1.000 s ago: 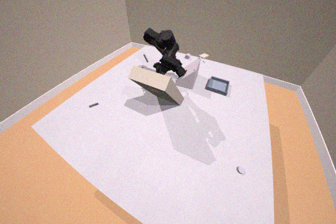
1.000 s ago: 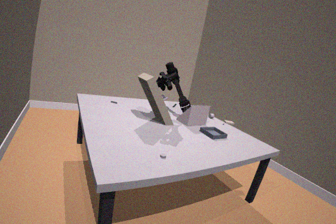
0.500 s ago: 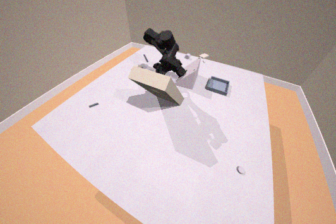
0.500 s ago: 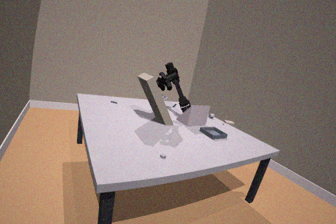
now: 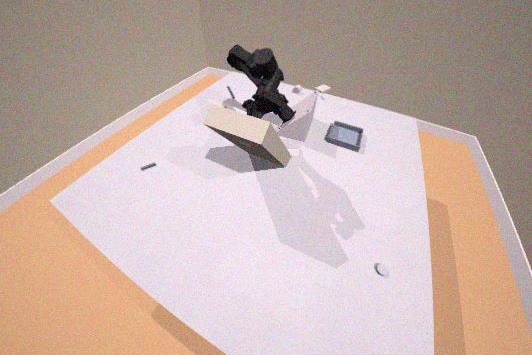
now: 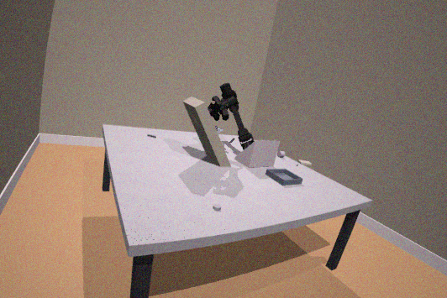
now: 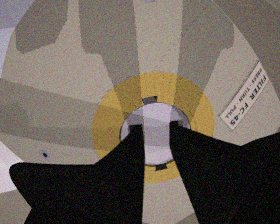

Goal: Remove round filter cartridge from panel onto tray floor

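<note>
The service panel [image 5: 237, 123] [image 6: 202, 129] [image 7: 50, 70] is a thick beige slab leaning on the table, with the arm at its face. In the wrist view the round pale filter cartridge [image 7: 160, 111] sits inside a yellow ring with dark notches at its top and bottom. My gripper [image 7: 154, 131] is shut on the cartridge, its dark tips at the two slots and pinching the strip between them. Whether the cartridge stands proud of the panel I cannot tell. The blue-grey tray [image 5: 342, 145] [image 6: 275, 179] stands beside the panel on the table; no cartridge is in it.
A pale wedge-shaped block [image 5: 302, 121] [image 6: 265, 154] stands between the arm and the tray. A small white disc [image 5: 381, 270] [image 6: 217, 207] and a dark stick [image 5: 148, 166] [image 6: 151, 136] lie farther out. A white knob [image 5: 296, 89] [image 6: 281, 154] and a beige piece [image 5: 323, 88] [image 6: 304, 162] are near the table edge.
</note>
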Controlling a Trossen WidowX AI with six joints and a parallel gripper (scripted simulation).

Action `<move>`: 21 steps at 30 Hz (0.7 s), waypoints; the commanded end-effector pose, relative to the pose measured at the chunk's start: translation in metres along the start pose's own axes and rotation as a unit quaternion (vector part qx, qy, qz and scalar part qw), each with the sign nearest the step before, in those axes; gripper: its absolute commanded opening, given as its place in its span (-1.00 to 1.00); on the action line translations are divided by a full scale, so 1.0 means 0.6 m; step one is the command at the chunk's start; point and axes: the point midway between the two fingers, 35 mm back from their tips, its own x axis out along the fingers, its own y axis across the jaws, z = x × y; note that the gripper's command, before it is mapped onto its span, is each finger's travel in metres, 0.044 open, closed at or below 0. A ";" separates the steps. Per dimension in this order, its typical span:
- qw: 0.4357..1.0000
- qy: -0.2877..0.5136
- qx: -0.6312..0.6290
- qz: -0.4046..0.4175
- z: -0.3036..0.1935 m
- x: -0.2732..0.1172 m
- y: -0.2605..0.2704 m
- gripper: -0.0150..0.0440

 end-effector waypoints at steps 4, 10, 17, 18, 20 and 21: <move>1.000 -0.002 0.011 -0.002 0.000 0.002 -0.001 -0.49; 0.995 -0.005 0.102 -0.001 0.000 0.009 0.000 -0.49; 0.975 -0.006 0.221 0.000 0.001 0.011 0.000 -0.49; 0.971 -0.006 0.238 0.000 0.001 0.011 0.000 -0.49; 0.962 -0.006 0.271 0.001 0.000 0.012 0.000 -0.49; 0.958 -0.006 0.288 0.001 0.000 0.012 0.000 -0.49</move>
